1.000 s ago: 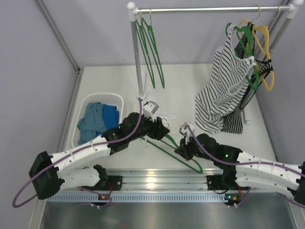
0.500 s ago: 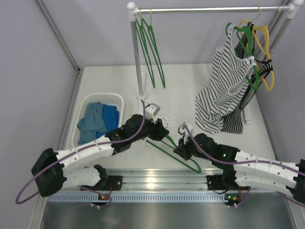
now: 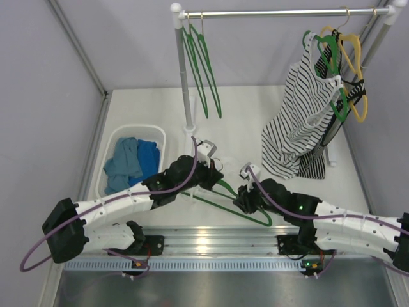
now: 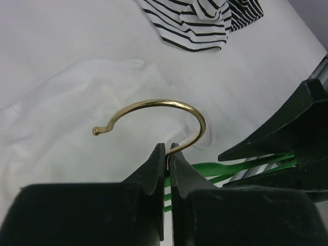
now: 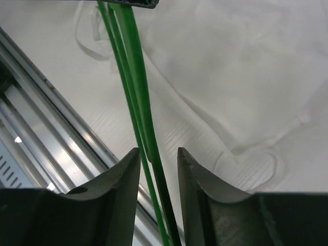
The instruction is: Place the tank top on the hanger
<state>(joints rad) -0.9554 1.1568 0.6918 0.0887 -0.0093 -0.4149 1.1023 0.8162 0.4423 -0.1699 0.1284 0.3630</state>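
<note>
The green hanger (image 3: 238,209) lies slanted at the table's near middle, between my two grippers. My left gripper (image 4: 167,148) is shut on the stem of its gold metal hook (image 4: 154,102), seen from above at the hanger's top end (image 3: 214,176). My right gripper (image 5: 158,154) is open, and the hanger's green bars (image 5: 132,51) run between its fingers without being pinched. The white tank top (image 4: 66,102) lies crumpled flat on the table under the hook. One narrow strap loop (image 5: 246,166) shows beside the right fingers. From above it barely shows against the white table.
A white basket (image 3: 112,142) of blue clothes sits at the left. The rack's pole (image 3: 184,77) stands behind the grippers, with spare green hangers (image 3: 204,70) on the rail. A striped top (image 3: 300,121) and a yellow hanger (image 3: 355,64) hang at the right. An aluminium rail (image 3: 211,243) lines the near edge.
My left gripper has closed on the hanger's hook. My right gripper, shut on the green bar before, has opened. The hanger has shifted slightly.
</note>
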